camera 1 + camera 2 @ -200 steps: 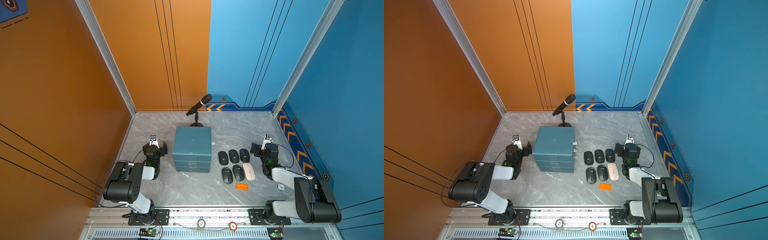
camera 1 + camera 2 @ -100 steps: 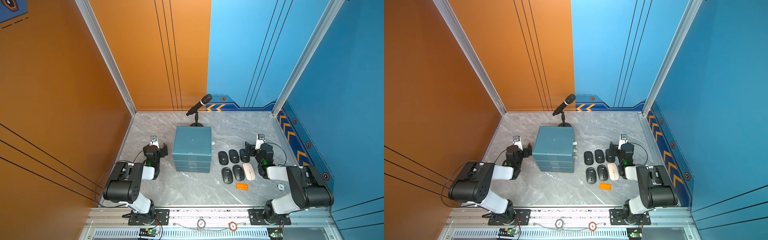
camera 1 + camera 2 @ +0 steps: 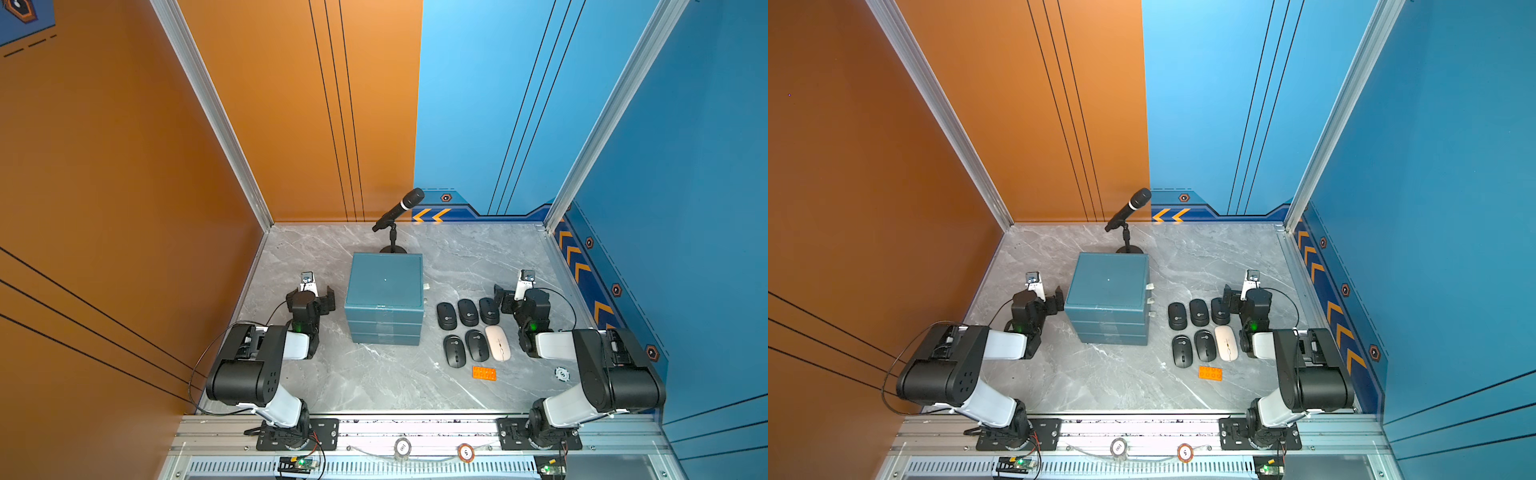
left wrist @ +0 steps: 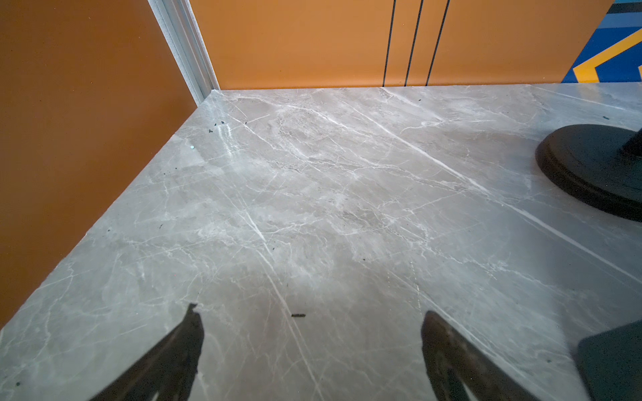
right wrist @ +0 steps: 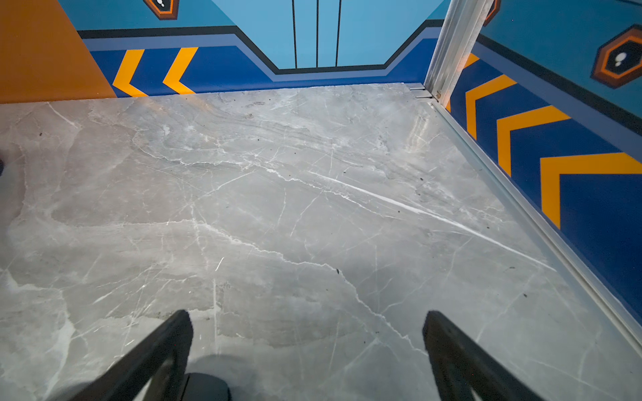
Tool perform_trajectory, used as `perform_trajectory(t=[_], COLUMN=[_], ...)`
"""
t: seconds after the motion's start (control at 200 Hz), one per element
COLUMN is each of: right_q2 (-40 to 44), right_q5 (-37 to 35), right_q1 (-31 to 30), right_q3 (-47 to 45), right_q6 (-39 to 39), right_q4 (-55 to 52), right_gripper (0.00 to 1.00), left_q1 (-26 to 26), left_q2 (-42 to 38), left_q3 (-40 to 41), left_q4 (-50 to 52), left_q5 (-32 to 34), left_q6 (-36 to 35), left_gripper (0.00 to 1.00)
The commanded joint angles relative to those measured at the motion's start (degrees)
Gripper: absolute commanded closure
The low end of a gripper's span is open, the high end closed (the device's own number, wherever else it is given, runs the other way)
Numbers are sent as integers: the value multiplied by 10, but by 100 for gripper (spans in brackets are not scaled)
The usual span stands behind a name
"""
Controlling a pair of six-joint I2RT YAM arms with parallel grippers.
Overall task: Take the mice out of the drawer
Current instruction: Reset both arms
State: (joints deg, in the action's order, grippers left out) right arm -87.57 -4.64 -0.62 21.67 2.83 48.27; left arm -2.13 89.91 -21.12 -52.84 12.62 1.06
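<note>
- All six mice (image 3: 468, 312) are out on the grey marble table (image 3: 374, 386). They lie in two rows of three, between the teal drawer unit (image 3: 385, 282) and the right arm.
- Five of them are matte black. The cream mouse (image 3: 498, 348) ends the nearer row on the right arm's side, tight against its black neighbour.
- The drawer unit's three fronts sit flush, one above the other, in both top views (every drawer shut).
- The right claw (image 5: 308, 314) has its fingers spread wide, with the end of a black mouse just inside the left one and otherwise bare marble between them. It has hold of nothing.
- In both top views it sits low, right next to the end black mouse of the farther row. From up there I can't tell whether it touches that mouse.
- The left claw (image 4: 311, 312) is also spread wide and holds nothing, its two dark fingers over bare table.
- That claw sits just beside the drawer unit's left wall, on the opposite side from the mice.
- A black microphone (image 3: 398, 210) leans on its stand just behind the drawer unit. The stand's round base (image 4: 590, 166) shows at the edge of the left wrist view.
- A small orange studded plate (image 3: 484, 372) lies flat on the table, near the nearer row but clear of it, towards the front rail.
</note>
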Motion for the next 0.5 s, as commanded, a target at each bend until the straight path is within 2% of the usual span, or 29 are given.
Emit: perform_trajectory(t=[0.0,0.155,0.496], right_q2=[-5,-4,-4], right_q5=[9,8,-1], right_q1=[4,4,-1], right_q3=[9,9,7], right_q6=[8,9,6], right_q4=[2,2,4], right_gripper=[0,0,0], left_q1=[9,22,14], left_q2=[-3,-2,-6], left_q3=[-11,-12,-9], left_q4=[11,12,11], left_q5=[-37,-100,-88], left_q6=[-6,-10,-15], left_gripper=[2,2,2])
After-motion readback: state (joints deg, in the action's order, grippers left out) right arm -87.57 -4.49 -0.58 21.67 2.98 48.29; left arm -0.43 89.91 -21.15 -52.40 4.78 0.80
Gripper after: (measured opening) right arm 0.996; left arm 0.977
